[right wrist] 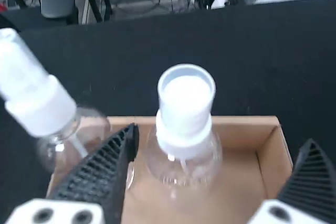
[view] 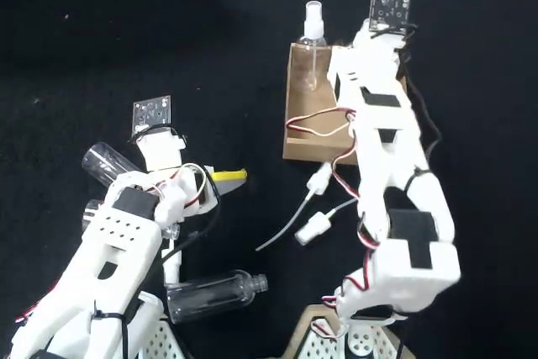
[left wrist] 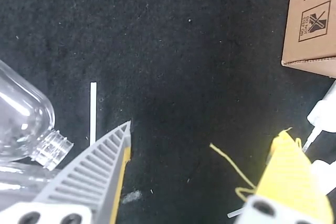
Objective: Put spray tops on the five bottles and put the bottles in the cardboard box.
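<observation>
Right end effector (right wrist: 220, 137) hung over the brown cardboard box (right wrist: 262, 129), black fingers (right wrist: 107, 169) spread wide and gripping nothing. A clear plastic bottle with a white spray top (right wrist: 185, 108) stood upright in the box between them; contact with either finger could not be made out. A second capped clear bottle (right wrist: 39, 103) stood just beside it in the same box, leaning a little. Left end effector (left wrist: 206, 129) was open as well, its grey finger and yellow finger well apart over bare black table (left wrist: 184, 51), holding nothing. Near the grey finger lay an uncapped clear bottle (left wrist: 23, 119), threaded neck bare, with a thin white dip tube (left wrist: 93, 114) loose beside it. Another uncapped clear bottle (view: 214, 292) lay on its side near the left arm's base. What looked like a third clear bottle (view: 91, 212) sat half hidden under that arm, too covered to be sure. Two loose white spray tops lay on the table between the box and the arms, one (view: 318, 178) close to the box's near wall, the other (view: 313, 226) a little nearer the arm bases. Judged progress: two of five bottles capped and boxed. The uncapped bottles on the table were yet to be fitted with tops and carried across, so somewhat under half done.
</observation>
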`<action>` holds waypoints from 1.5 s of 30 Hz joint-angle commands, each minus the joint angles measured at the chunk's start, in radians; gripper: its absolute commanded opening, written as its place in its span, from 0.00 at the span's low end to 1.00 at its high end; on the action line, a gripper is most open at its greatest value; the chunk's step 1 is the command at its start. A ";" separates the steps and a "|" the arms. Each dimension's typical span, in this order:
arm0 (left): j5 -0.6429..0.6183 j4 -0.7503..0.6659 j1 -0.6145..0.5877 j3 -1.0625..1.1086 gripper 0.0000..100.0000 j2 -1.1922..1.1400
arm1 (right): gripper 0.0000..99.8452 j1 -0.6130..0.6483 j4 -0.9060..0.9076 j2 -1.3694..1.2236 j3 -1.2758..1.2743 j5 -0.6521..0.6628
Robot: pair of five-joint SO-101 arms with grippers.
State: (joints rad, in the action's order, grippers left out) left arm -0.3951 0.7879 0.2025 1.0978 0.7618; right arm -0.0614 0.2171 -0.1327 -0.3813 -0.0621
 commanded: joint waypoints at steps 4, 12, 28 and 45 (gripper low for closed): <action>0.000 -0.017 0.007 -0.010 0.39 0.015 | 0.41 0.012 0.213 0.173 0.005 -0.005; 0.000 -0.017 0.002 -0.010 0.39 0.015 | 0.25 -0.026 0.496 0.220 0.041 -0.005; 0.000 -0.017 0.002 -0.010 0.39 0.015 | 0.01 -0.135 0.543 -0.110 0.268 0.069; 0.000 -0.017 0.005 -0.010 0.39 0.015 | 0.01 -0.103 0.542 -0.377 0.503 0.074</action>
State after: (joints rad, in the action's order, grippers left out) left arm -0.3951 0.7879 0.2025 1.0978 0.7618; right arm -0.1826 0.7587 -0.5163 0.0453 0.0023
